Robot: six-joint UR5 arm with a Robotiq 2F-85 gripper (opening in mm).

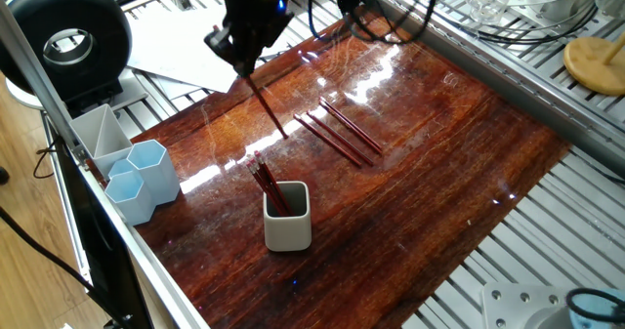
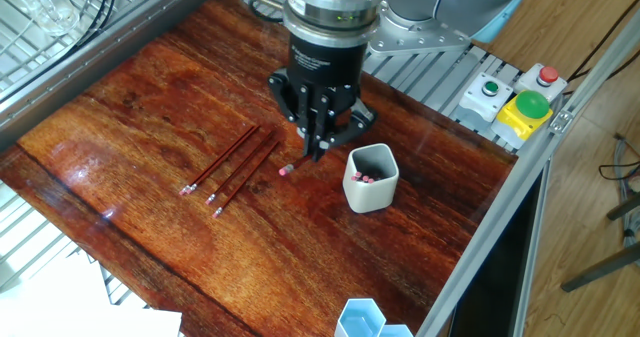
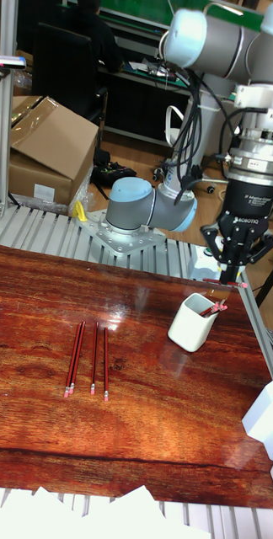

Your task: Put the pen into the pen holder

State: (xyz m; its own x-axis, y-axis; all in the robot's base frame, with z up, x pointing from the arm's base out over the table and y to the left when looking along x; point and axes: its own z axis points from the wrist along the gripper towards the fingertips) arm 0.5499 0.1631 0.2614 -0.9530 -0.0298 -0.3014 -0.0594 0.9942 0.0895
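My gripper is shut on a dark red pen, which slants down from the fingers and hangs above the table. In the other fixed view the gripper is just left of the pen holder, with the pen's pink end high over the wood. The off-white pen holder stands near the front edge of the table and has several red pens leaning in it. In the tall fixed view the gripper hovers above and right of the pen holder.
Four more red pens lie side by side on the wooden table. Pale blue hexagonal cups and a grey tray stand at the left edge. A button box sits past the table's side. The arm's base is behind the table.
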